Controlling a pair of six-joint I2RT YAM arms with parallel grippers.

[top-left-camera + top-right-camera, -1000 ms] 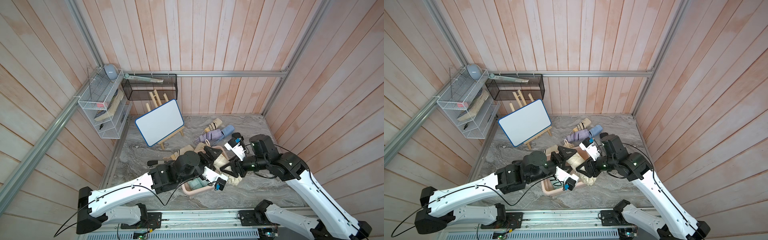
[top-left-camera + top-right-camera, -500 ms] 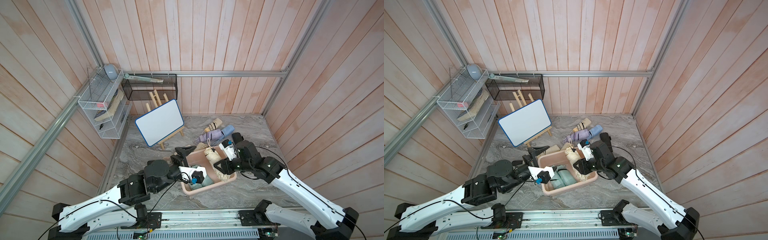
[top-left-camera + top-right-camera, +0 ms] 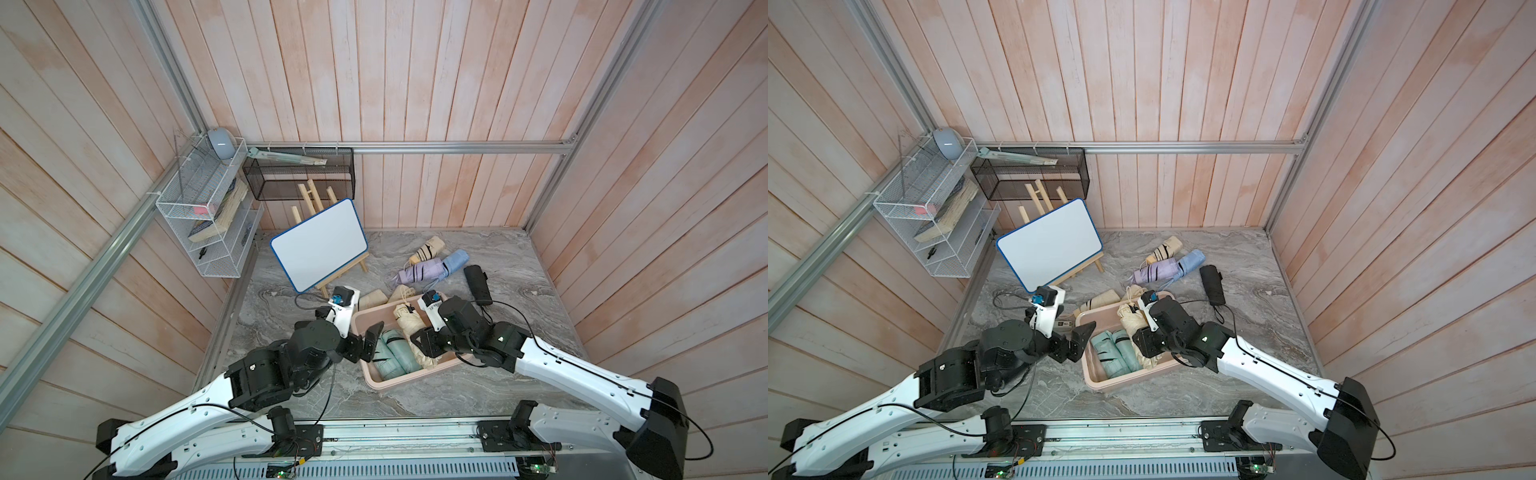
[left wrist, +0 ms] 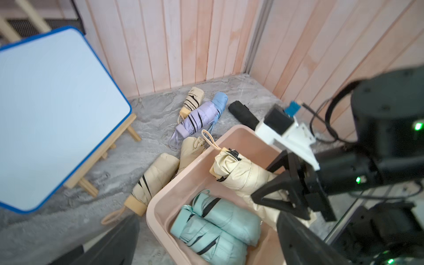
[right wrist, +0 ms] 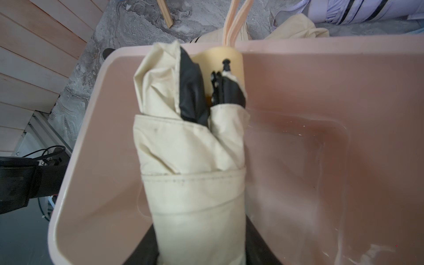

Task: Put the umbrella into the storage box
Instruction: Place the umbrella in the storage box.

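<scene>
The placing step is in hand. The right gripper [image 4: 273, 185] is closed on a cream folded fabric umbrella [image 5: 190, 160], its jaws pinching the cloth body. It holds the umbrella tilted inside the pale pink rectangular plastic storage box [image 3: 399, 379], handle end against the far wall and strap looped over the rim. Mint-green folded umbrellas [image 4: 213, 224] lie just beside it on the box floor. The left gripper [image 3: 365, 345] hangs wide open and empty at the box wall nearest its own arm. Next, I judge, the right arm must lower the umbrella flat, part its jaws and lift clear without snagging the cloth.
</scene>
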